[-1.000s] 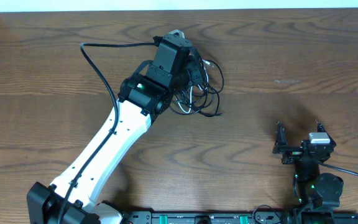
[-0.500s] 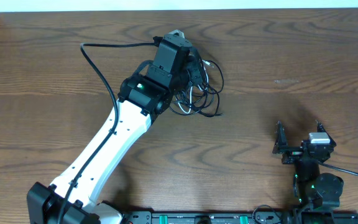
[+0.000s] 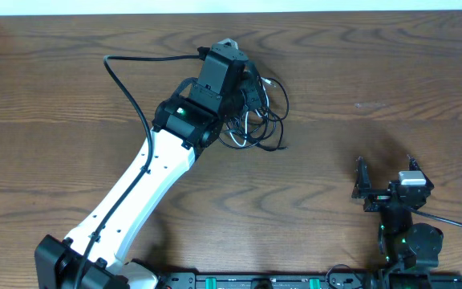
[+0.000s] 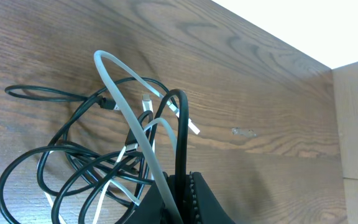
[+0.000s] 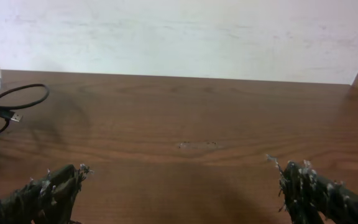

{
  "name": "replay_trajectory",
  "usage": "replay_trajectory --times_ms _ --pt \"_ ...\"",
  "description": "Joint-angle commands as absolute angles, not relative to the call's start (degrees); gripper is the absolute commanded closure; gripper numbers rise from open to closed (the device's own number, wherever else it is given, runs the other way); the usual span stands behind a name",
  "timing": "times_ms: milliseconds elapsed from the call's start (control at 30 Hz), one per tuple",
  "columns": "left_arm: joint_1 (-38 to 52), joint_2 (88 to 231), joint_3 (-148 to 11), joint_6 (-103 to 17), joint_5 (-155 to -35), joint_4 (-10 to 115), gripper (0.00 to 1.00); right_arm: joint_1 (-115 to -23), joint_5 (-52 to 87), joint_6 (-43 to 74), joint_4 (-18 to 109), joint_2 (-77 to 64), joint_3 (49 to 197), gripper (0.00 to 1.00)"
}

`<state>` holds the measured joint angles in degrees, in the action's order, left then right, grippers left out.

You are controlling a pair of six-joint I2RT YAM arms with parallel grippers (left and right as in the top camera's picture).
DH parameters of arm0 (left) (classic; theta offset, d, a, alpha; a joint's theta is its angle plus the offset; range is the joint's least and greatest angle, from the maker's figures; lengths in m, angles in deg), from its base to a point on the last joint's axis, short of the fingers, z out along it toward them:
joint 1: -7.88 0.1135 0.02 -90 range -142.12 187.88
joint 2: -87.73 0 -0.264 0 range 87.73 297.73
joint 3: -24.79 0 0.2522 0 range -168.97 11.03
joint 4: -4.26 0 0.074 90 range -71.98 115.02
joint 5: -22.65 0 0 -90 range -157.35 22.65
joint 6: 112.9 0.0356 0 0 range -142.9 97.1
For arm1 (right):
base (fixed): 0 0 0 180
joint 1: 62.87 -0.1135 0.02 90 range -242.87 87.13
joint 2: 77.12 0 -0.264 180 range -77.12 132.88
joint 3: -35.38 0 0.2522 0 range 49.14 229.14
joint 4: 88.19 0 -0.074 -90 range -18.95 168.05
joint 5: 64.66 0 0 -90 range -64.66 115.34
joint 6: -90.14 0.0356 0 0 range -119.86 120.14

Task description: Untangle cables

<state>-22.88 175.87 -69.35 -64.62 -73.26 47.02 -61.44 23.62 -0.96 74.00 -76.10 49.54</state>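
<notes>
Nothing has shifted since the earlier frame: both arms, both hands and the cords lie as they did.

The brown wood-grain worktop (image 3: 375, 80) is smooth and matt, with long wavy figure in the grain. The tangle of thin, round, flexible cables (image 3: 259, 120) lies on it towards the far middle, looped over itself in loose rings.

The left hand (image 4: 182, 186), black and ridged along its inner faces, is held above the tangle on the end of the white-shelled left arm (image 3: 135, 193). Its fingers are pressed together on the white cable (image 4: 120, 93), which arches up off the wood in a tall, smooth bend and runs down into the grip. A black cable (image 4: 180, 137) loops up just beside it and drops to the same spot; whether it is pinched too I cannot tell. The rest of the cords stay on the wood, touching and crossing one another below the fingertips.

The right hand (image 3: 385, 170) rests well apart from the tangle, at the near right, with its two dark, rough-surfaced fingers (image 5: 55, 186) spread wide and nothing between them.

There is one white cable. The black ones overlap too much to count. A few small plug ends stick out of the knot, pale and black. There are two arms and two hands.
</notes>
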Motion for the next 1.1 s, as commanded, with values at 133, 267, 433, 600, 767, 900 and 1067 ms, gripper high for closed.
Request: replay_trajectory --times_ms 133,267,433,600,767,900,1067 --pt "-22.69 174.88 -69.67 -63.66 -73.32 47.08 0.92 -61.79 23.66 -1.66 73.69 -76.19 49.50 0.01" --pt "-22.69 174.91 -69.67 -63.66 -73.37 47.15 0.92 -61.79 23.66 -1.66 73.69 -76.19 49.50 0.01" --pt "-22.67 174.82 -70.26 -63.66 -73.41 45.77 0.92 -61.79 23.66 -1.66 73.69 -76.19 49.50 0.01" --pt "-22.32 174.77 -72.06 -63.63 -73.35 44.20 0.92 -61.79 23.66 -1.66 73.69 -76.19 49.50 0.01" --pt "-20.98 174.34 -72.06 -64.12 -73.52 42.08 0.92 -61.79 23.66 -1.66 73.69 -76.19 49.50 0.01" --pt "-19.13 171.43 -72.06 -64.09 -77.57 38.62 0.92 -61.79 23.66 -1.66 73.69 -76.19 49.50 0.01" --pt "-18.73 169.27 -72.01 -63.42 -77.19 42.67 0.92 -61.79 23.66 -1.66 73.69 -76.19 49.50 0.01"
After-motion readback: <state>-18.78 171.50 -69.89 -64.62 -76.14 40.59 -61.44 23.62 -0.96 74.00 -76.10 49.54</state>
